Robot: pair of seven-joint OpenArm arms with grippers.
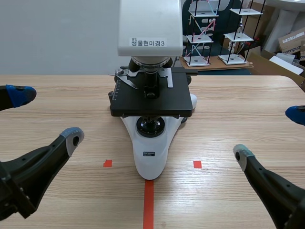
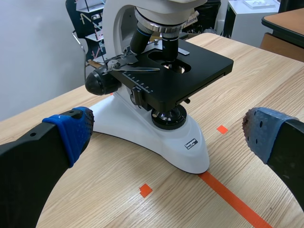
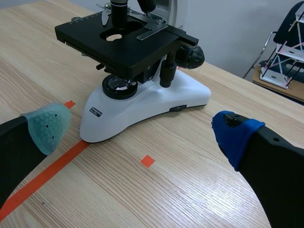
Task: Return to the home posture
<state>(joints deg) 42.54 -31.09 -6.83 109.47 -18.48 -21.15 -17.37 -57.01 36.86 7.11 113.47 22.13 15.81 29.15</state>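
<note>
- We see the L gripper (image 1: 46, 116) wide open, holding nothing, low at the left of the table (image 1: 57, 86).
- R gripper (image 1: 269, 133): also wide open and empty, low at the right.
- Microscope (image 1: 150, 157) stands between them, apart from both, base on the centre tape line (image 1: 148, 205).
- Risk (our judgement): an arm swinging inward on retract may clip the stage (image 1: 157, 100) and shift the microscope.

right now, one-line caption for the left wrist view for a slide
Open left gripper facing a white-and-black microscope on a wooden table.
</note>
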